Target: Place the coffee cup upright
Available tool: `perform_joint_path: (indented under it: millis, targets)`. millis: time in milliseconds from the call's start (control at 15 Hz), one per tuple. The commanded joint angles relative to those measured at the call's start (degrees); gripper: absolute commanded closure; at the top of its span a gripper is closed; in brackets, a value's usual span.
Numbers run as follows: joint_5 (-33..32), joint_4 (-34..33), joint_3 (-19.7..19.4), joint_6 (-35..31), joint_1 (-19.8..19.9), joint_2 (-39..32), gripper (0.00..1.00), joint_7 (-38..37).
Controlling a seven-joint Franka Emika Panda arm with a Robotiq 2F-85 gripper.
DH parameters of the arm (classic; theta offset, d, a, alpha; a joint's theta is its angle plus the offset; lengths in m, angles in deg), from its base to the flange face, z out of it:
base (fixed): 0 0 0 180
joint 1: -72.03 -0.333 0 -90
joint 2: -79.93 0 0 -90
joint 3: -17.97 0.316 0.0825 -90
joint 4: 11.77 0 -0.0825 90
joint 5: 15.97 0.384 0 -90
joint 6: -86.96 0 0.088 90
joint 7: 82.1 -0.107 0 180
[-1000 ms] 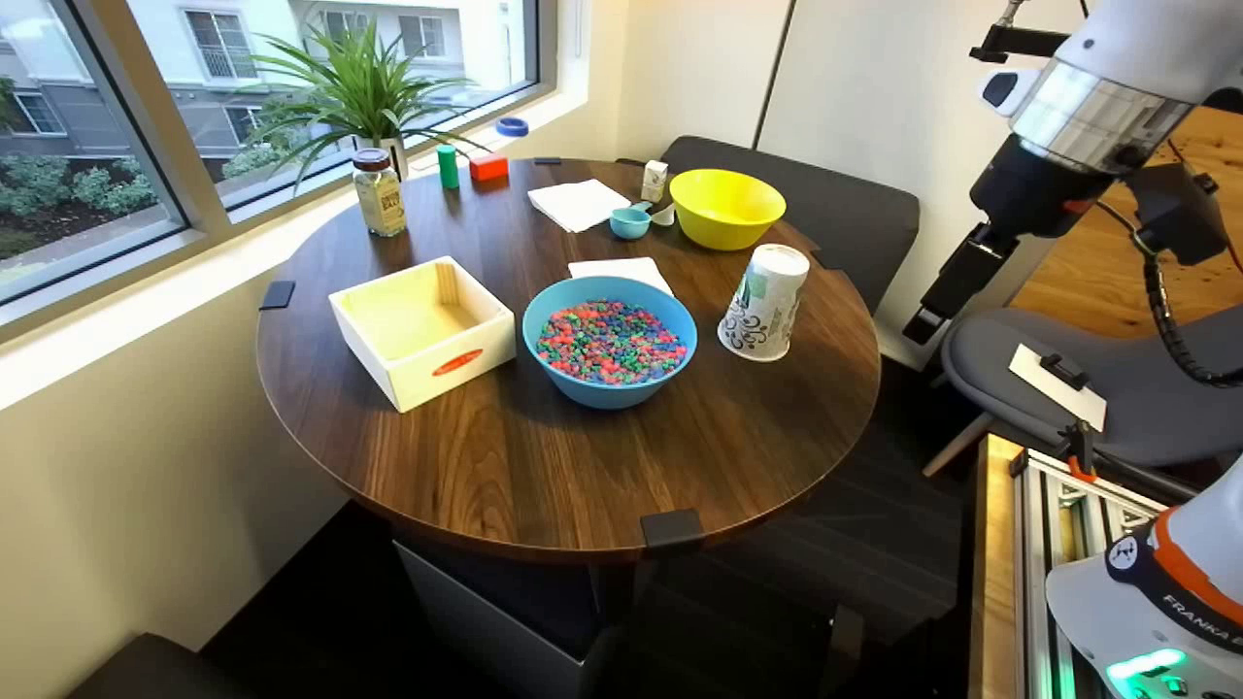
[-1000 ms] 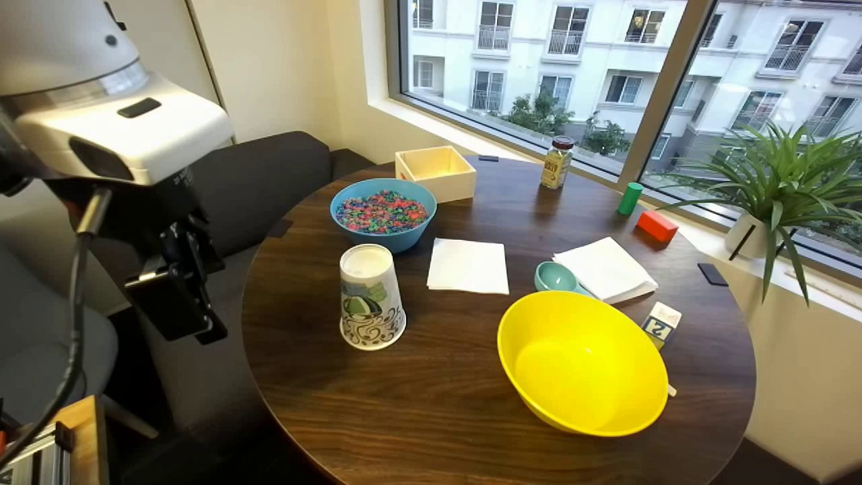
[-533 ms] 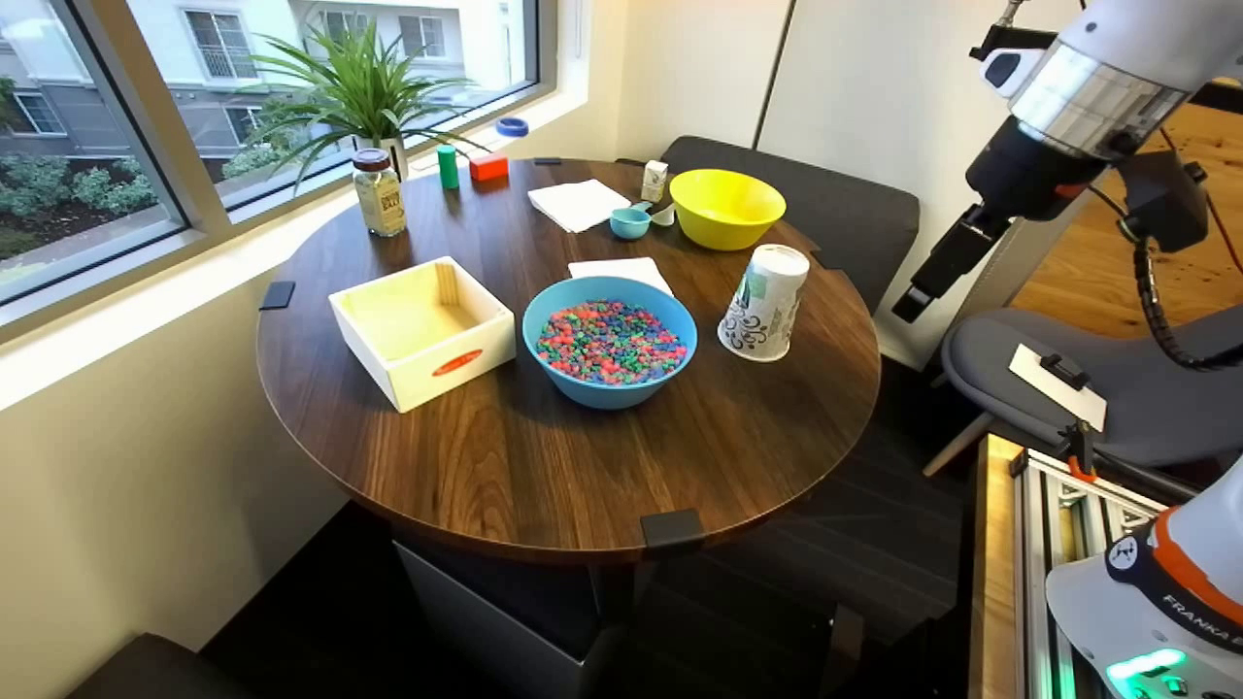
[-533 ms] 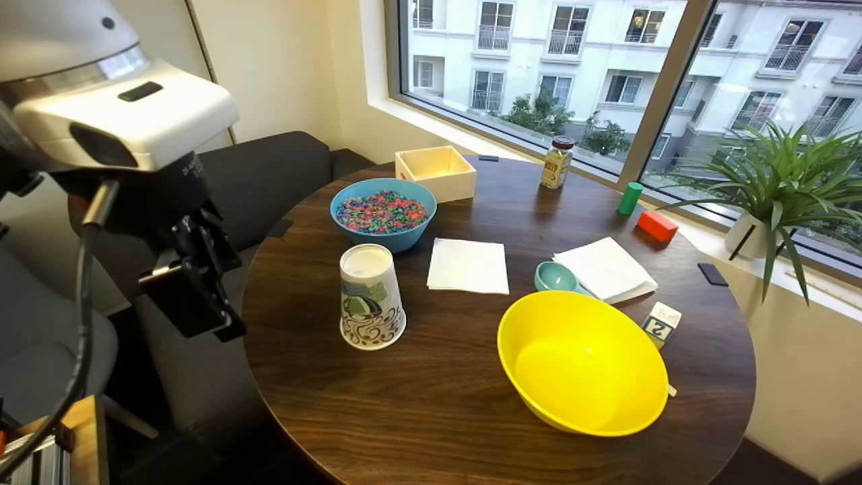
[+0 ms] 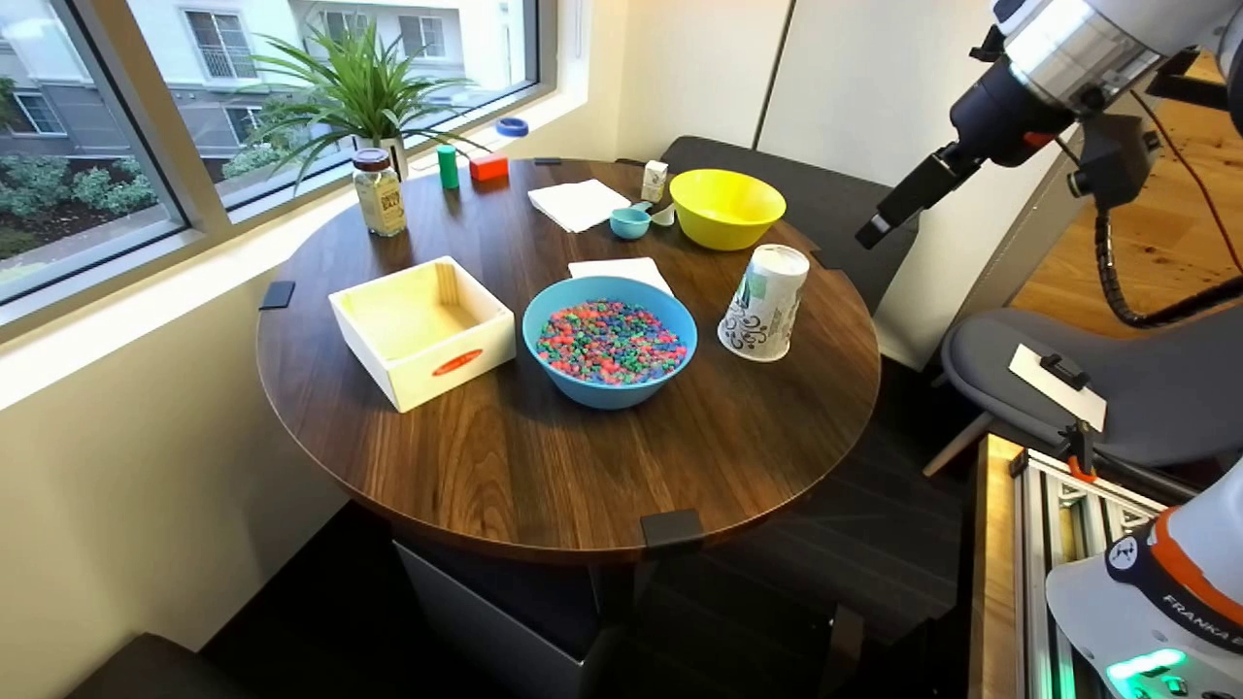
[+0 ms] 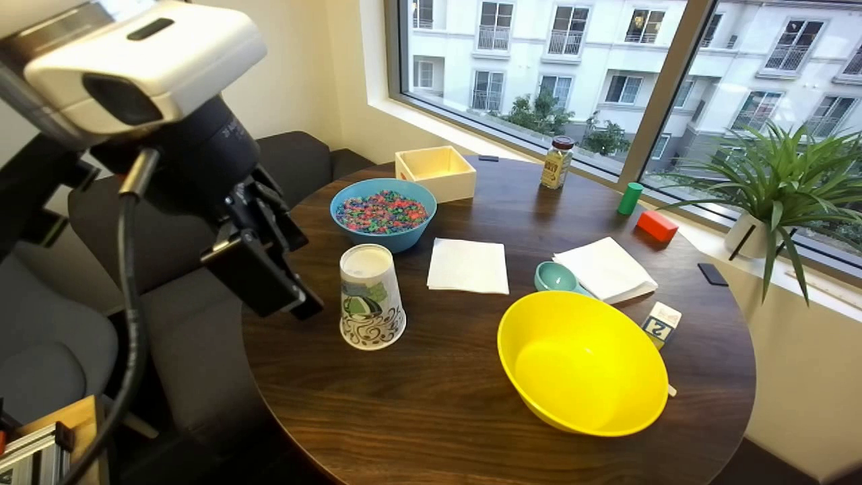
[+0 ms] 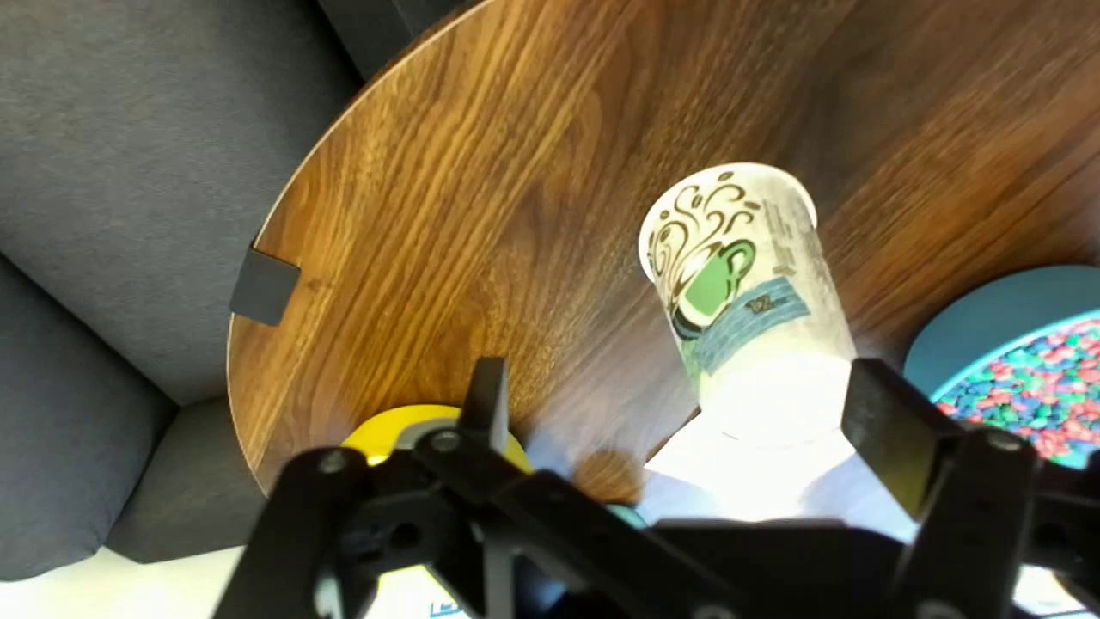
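My black two-finger gripper [image 7: 685, 414] is spread, empty. At the wrist view's centre-right, the white tapered paper cup [image 7: 749, 297] stands mouth-down: probably light and crushable, so I'd pinch its middle gently. The round blue bowl [image 7: 980, 322] crowds the right edge; the brown wooden table [image 7: 430, 232] likely leaves room up-left, to its curved edge.

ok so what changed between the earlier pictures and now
The gripper moved up and toward the coffee cup in both exterior views; nothing was grasped or let go. The cup, still upside down, the blue bowl and the yellow bowl stayed put.
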Motion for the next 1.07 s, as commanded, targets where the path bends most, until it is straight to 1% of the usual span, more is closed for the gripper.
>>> perform_joint_path:
  millis: [0, 67, 267, 533, 600, 667, 733, 800, 867, 1000]
  targets:
    - [-0.1, -2.3, -0.3, -3.8, 1.0, -5.5, 0.0, 0.0]
    - [-0.5, -2.6, 0.0, -5.3, 1.6, -6.5, 0.0, -0.6]
    - [-0.5, -4.5, -0.2, -6.3, 1.9, -10.3, 0.0, -0.4]
    - [0.5, -6.3, -0.8, -5.8, 1.2, -14.5, 0.0, -0.2]
    - [0.6, -6.7, -0.8, -5.8, 1.1, -15.4, 0.01, -0.3]
    - [0.7, -7.1, -0.9, -5.8, 1.0, -16.1, 0.05, -0.3]
    - [0.9, -7.5, -1.0, -5.7, 0.9, -16.8, 0.12, -0.2]
    - [1.1, -7.8, -1.1, -5.9, 0.8, -17.4, 0.29, -0.4]
    - [1.5, -8.2, -1.3, -5.9, 0.6, -17.8, 0.4, -0.4]
    - [2.4, -8.7, -1.6, -6.0, 0.1, -18.6, 0.55, -0.1]
